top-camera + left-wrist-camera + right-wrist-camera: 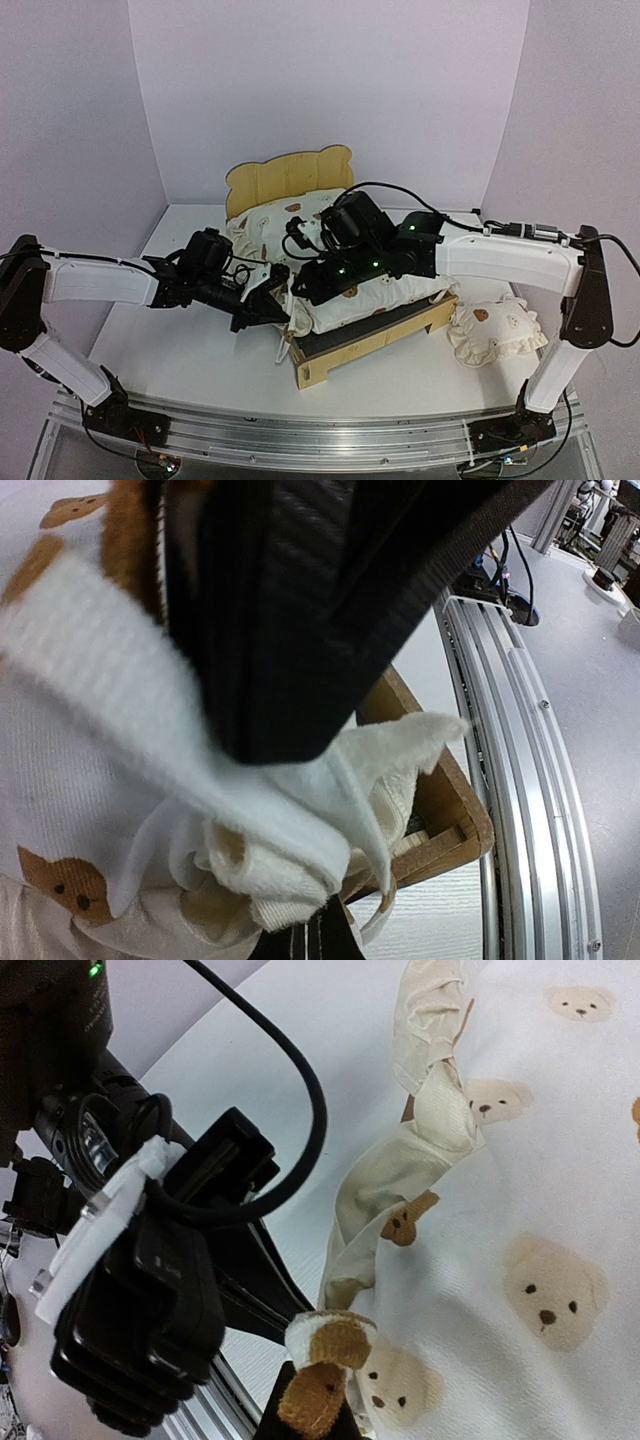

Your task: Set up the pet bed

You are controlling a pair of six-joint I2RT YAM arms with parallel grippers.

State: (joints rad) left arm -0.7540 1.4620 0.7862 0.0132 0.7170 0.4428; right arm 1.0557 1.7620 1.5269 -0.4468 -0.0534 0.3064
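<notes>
The pet bed (372,338), light plywood with a bear-eared headboard (290,178) and a dark base, stands mid-table. A cream bear-print cushion (385,292) lies on it. At the bed's front left corner both grippers meet. My left gripper (283,306) is shut on a bunched cream tie (270,865) of the cushion, just beside the frame's corner (440,815). My right gripper (306,291) is shut on another bear-print tie (330,1345) at the cushion's edge (520,1210). The left arm's wrist (140,1300) fills the left of the right wrist view.
A small ruffled bear-print pillow (497,335) lies on the table to the right of the bed. The metal rail (520,780) of the arm bases runs along the near table edge. White walls close in the back and sides.
</notes>
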